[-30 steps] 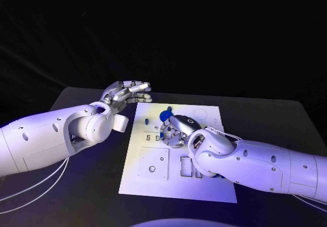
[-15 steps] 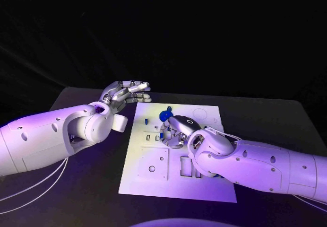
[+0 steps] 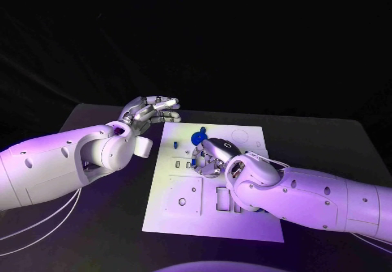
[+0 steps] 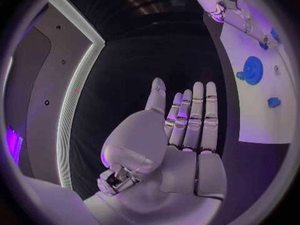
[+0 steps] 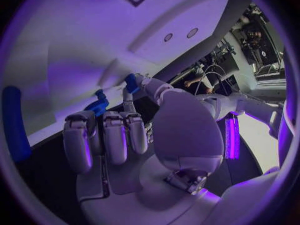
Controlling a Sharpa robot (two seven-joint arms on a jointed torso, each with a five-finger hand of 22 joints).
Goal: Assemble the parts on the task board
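The left hand [image 4: 181,135] holds nothing: its fingers [image 4: 199,110] lie straight and close side by side, the thumb a little apart from them, and the hand hovers off the board's [image 3: 245,224] far left corner, over the black table [image 3: 98,226]. From its wrist, the white board lies beyond and to the side of the fingertips, with a blue gear [image 4: 252,70] and a small blue block [image 4: 274,102] on it. The right hand [image 3: 214,156] is over the middle of the board, palm towards it. Its fingers [image 5: 115,135] are curled in close together, and the thumb and one fingertip pinch a small blue part [image 5: 131,83]; whether that part already sits in the board I cannot tell. Just beside the curled fingertips lies another blue piece [image 5: 97,106], and well off to the side of them a long blue bar [image 5: 14,122] lies along the board. In the head view the gear [image 3: 199,137] sits just beyond the right hand's fingertips, between the two hands. The board is white with rectangular cut-outs and small holes.
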